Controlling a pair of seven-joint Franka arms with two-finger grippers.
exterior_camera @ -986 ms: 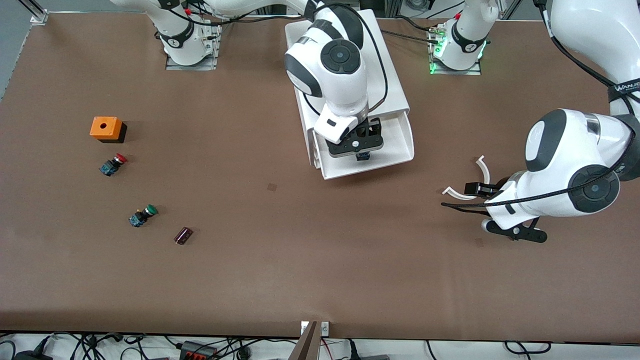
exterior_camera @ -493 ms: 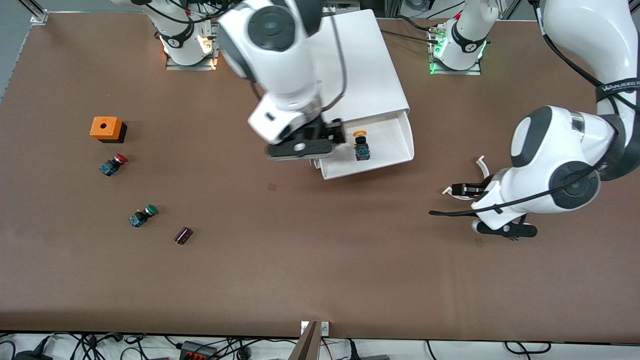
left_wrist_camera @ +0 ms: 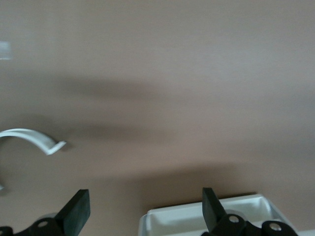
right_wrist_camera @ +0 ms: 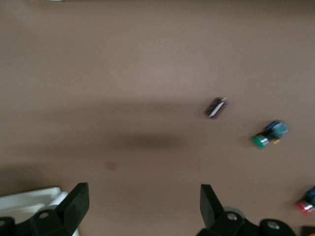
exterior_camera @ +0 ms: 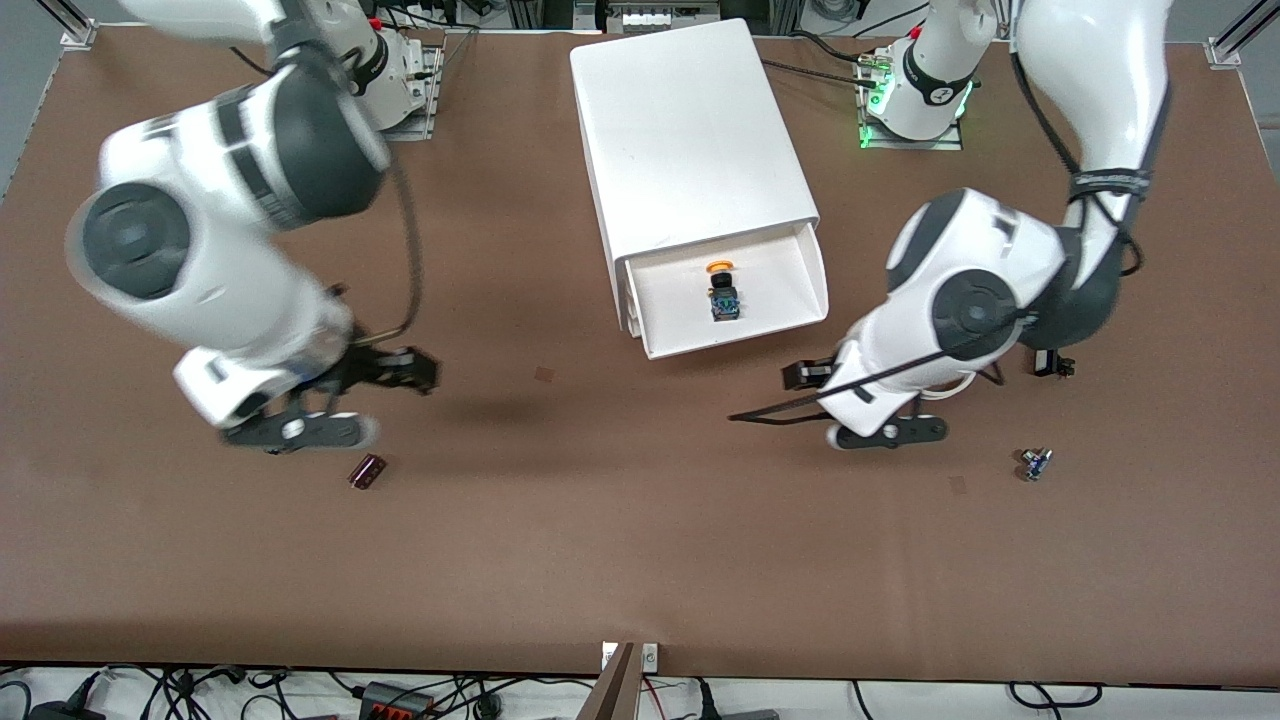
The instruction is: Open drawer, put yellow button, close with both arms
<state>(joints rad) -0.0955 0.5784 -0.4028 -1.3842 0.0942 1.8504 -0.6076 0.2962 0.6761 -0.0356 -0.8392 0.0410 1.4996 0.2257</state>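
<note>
Drawer (exterior_camera: 735, 300) stands pulled out of the white cabinet (exterior_camera: 685, 130), its open end toward the front camera, and the yellow button (exterior_camera: 722, 292) lies inside it near the middle of the tray, cap toward the cabinet.

Over bare bench (exterior_camera: 600, 520) toward the right arm's end, the right gripper (exterior_camera: 375, 385) hangs with its fingers (right_wrist_camera: 76, 199) spread wide and nothing between them. A small dark maroon part (exterior_camera: 367, 470) lies on the bench just nearer the front camera than this gripper. The right wrist view shows the same maroon part (right_wrist_camera: 216, 107), with a green-capped button (right_wrist_camera: 268, 135) beside it and a red-capped button (right_wrist_camera: 306, 204) at the frame's edge.

Toward the left arm's end, the left gripper (exterior_camera: 815, 385) is well above the bench, just nearer the front camera than the drawer's corner. Its fingers (left_wrist_camera: 78, 211) are spread wide too and hold nothing. The left wrist view shows the drawer's corner (left_wrist_camera: 206, 216) between the fingers and a curved white strip (left_wrist_camera: 34, 137) on the bench off to one side. A small blue-and-metal part (exterior_camera: 1035, 463) lies on the bench farther toward the left arm's end.
</note>
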